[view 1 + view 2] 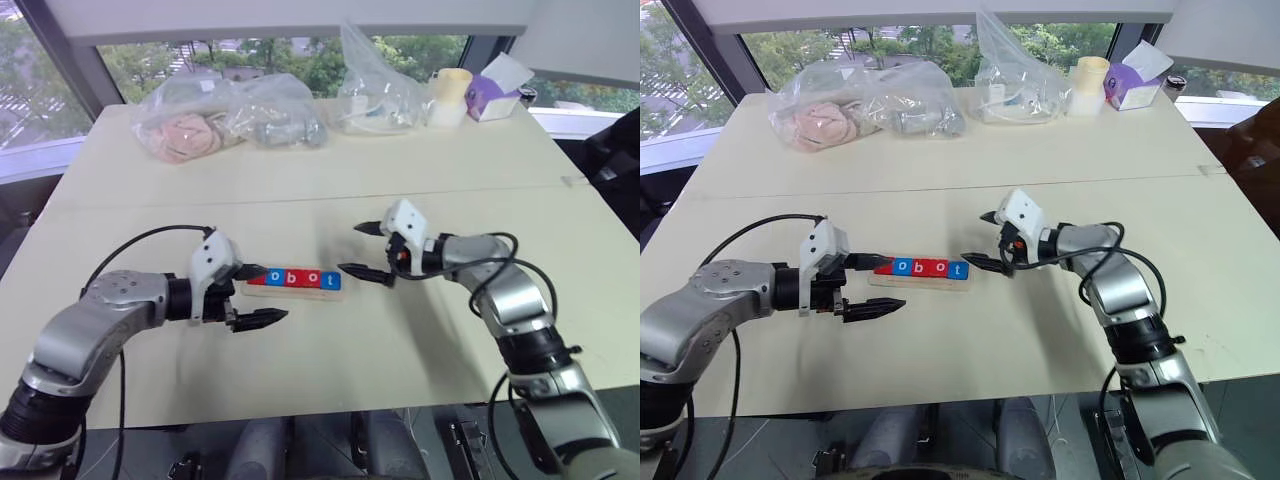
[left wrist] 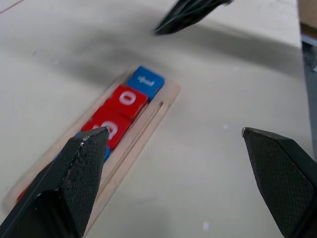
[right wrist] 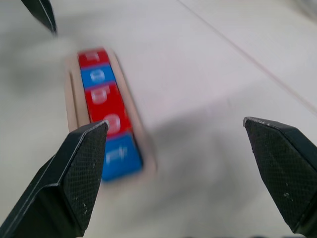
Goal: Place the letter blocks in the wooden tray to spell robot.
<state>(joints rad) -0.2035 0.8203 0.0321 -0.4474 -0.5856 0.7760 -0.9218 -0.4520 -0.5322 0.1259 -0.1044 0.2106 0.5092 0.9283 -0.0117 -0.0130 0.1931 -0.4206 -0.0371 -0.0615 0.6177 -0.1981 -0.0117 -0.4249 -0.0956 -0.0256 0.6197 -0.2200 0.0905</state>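
The wooden tray (image 1: 296,294) lies in the middle of the table with the letter blocks in a row inside it. In the right wrist view they run red r (image 3: 93,58), blue o (image 3: 98,77), red b (image 3: 101,97), red o (image 3: 114,122), blue t (image 3: 118,156). My left gripper (image 1: 262,295) is open at the tray's left end, one finger over the first block and nothing between the fingers. Just off the tray's right end, slightly above the table, my right gripper (image 1: 352,248) is open and empty.
Clear plastic bags (image 1: 225,118) with soft items lie along the table's far edge, with another bag (image 1: 375,95), a pale cup (image 1: 450,95) and a purple tissue box (image 1: 495,95) at the back right. A seam (image 1: 300,195) crosses the table behind the tray.
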